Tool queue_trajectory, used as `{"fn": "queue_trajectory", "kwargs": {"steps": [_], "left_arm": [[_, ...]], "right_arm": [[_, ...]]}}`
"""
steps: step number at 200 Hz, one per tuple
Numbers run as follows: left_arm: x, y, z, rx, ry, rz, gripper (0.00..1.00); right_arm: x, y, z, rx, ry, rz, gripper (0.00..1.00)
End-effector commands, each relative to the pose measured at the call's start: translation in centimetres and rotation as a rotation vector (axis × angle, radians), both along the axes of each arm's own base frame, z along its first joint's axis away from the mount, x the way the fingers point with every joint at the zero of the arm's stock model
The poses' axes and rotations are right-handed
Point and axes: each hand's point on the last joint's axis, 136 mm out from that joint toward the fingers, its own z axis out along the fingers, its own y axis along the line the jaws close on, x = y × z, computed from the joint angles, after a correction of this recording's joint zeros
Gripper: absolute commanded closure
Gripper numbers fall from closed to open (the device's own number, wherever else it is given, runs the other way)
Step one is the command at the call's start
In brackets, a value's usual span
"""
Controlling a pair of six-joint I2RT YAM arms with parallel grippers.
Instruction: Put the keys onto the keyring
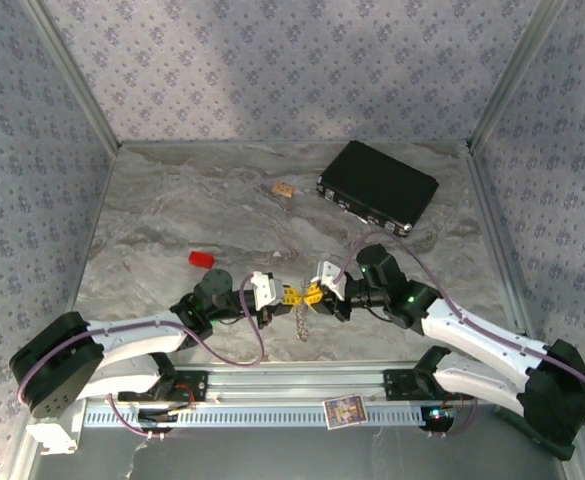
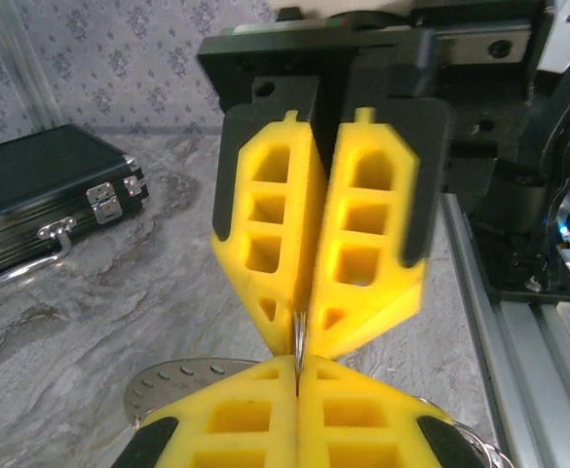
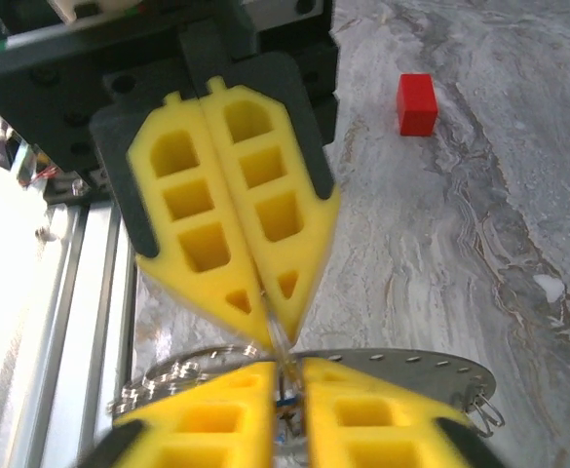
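Near the table's front edge, midway between the two bases: left gripper and right gripper nose to nose, the left pinched fully shut, the right not quite. Caught in the seam at the meeting of the yellow tips, a thin metal sliver, edge-on; key blade or part of the ring, impossible to tell. Directly under those tips, the keyring, flat and silvery, spreading out to either side, with a short chain trailing toward the near rail. Probably set tip to tip like this so as to steady the ring from one side and work metal onto it from the other. Coloured heads of the keys not to be made out. Well clear, far right, a black case; to the left, a red block.
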Motion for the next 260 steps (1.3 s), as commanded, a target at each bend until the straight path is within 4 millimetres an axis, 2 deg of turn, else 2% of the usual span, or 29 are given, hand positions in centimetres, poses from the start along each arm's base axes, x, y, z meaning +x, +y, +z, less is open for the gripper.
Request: {"fn": "queue_trajectory", "kwargs": {"steps": [1,18,31,39,60,74,104,138,158,175,192,210,215,234,260], "left_arm": [[-0.2,-0.1,2.0,-0.077,-0.033,-0.021,1.00],[0.1,-0.3,1.7,-0.046,-0.013,-0.009,0.98],[0.2,-0.4,1.2,0.009,-0.005,-0.009,0.81],[0.2,-0.4,0.9,0.041,-0.011,-0.009,0.75],[0.3,-0.4,0.4,0.109,-0.026,-0.014,0.72],[0.1,-0.5,0.3,0.146,-0.025,-0.032,0.75],[-0.1,-0.5,0.7,0.156,-0.040,-0.053,0.82],[-0.3,-0.8,0.9,0.161,-0.041,-0.075,0.90],[-0.4,-0.9,1.2,0.152,-0.041,-0.081,0.92],[-0.5,-0.9,1.6,0.143,-0.046,-0.085,0.97],[-0.4,-0.8,1.7,0.132,-0.054,-0.073,1.00],[-0.3,-0.5,2.0,0.098,-0.062,-0.052,1.00],[-0.2,-0.5,2.1,0.082,-0.059,-0.043,1.00],[-0.2,-0.2,2.2,0.031,-0.046,-0.023,1.00],[-0.2,0.1,2.1,-0.008,-0.034,-0.003,1.00]], "right_arm": [[-0.2,0.3,0.7,0.035,0.006,0.021,1.00],[-0.2,0.3,1.1,0.027,-0.004,0.030,1.00],[-0.2,0.1,1.5,0.006,-0.016,0.034,1.00],[-0.2,0.0,1.5,-0.021,-0.025,0.039,1.00],[-0.4,-0.4,1.2,-0.127,-0.047,0.060,1.00],[-0.5,-0.8,0.5,-0.206,-0.050,0.071,1.00],[-0.6,-1.0,0.1,-0.315,-0.076,0.095,1.00],[-0.7,-0.4,1.3,-0.313,-0.105,0.115,1.00],[-0.7,-0.2,1.2,-0.342,-0.109,0.127,1.00],[-0.8,-0.1,1.1,-0.367,-0.110,0.137,1.00],[-0.9,0.1,1.7,-0.328,-0.112,0.135,1.00],[-0.6,0.0,2.6,-0.215,-0.105,0.097,0.76],[-0.4,-0.1,2.9,-0.176,-0.100,0.081,0.72],[0.2,-0.7,2.9,-0.079,-0.061,0.023,0.70],[0.2,-1.1,2.0,-0.064,-0.022,-0.002,0.70]]}}
